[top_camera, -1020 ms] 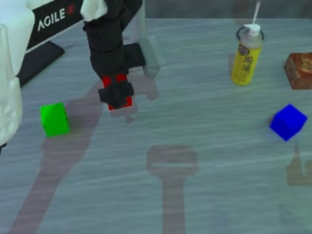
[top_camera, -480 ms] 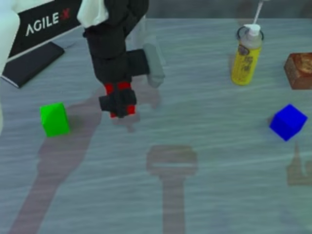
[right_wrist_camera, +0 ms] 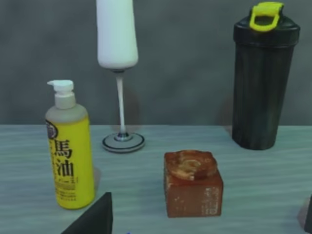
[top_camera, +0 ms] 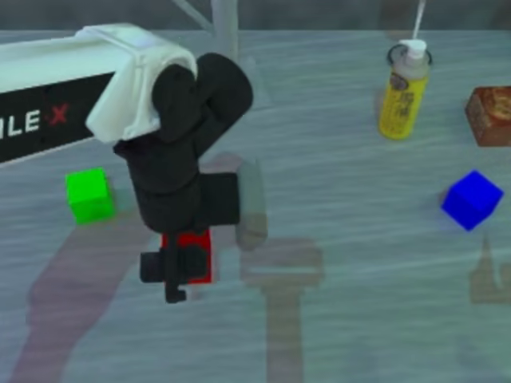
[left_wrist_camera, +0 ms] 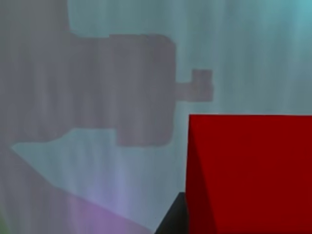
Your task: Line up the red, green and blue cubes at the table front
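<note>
My left gripper [top_camera: 179, 267] is shut on the red cube [top_camera: 196, 254], left of the table's middle and toward the front. In the left wrist view the red cube [left_wrist_camera: 253, 175] fills the near corner, with one dark finger [left_wrist_camera: 173, 219] against its side. The green cube [top_camera: 88, 194] rests on the table [top_camera: 359, 239] at the left, behind and left of the gripper. The blue cube [top_camera: 472, 199] lies far right. My right arm is outside the top view; its gripper [right_wrist_camera: 200, 226] is open and faces the table's back.
A yellow pump bottle [top_camera: 403, 92] and a brown rusty block [top_camera: 491, 114] stand at the back right. The right wrist view also shows a white wine glass [right_wrist_camera: 119, 73] and a black shaker [right_wrist_camera: 263, 78] behind the bottle [right_wrist_camera: 70, 156] and block [right_wrist_camera: 192, 185].
My left gripper has carried the red cube from the back-left area toward the front of the table. The green and blue cubes have not moved.
</note>
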{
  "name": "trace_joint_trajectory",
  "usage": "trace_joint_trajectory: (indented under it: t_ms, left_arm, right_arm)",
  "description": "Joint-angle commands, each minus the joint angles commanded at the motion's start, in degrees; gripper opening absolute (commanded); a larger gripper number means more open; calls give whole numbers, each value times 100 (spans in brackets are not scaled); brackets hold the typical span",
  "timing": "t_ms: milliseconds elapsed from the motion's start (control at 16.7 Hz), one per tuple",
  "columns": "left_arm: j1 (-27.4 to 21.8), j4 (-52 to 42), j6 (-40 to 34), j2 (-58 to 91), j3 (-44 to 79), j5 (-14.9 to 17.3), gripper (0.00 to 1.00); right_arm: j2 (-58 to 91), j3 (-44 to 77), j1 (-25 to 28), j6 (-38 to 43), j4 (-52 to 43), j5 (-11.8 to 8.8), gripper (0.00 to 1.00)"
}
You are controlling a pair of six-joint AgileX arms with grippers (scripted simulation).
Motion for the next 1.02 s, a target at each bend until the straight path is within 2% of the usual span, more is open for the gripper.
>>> trace_joint_trajectory:
  t_ms: [180, 540, 1020]
  left_arm:
    - [-166, 120, 17, -375, -394, 3, 0]
    - [-151, 207, 22, -334, -458, -4, 0]
    - [-220, 1648, -25, 216, -1319, 4, 0]
  right_arm:
    - [0, 0, 0, 0, 0, 0, 100]
    - [0, 0, 0, 0, 0, 0, 100]
    - [0, 0, 0, 0, 0, 0, 100]
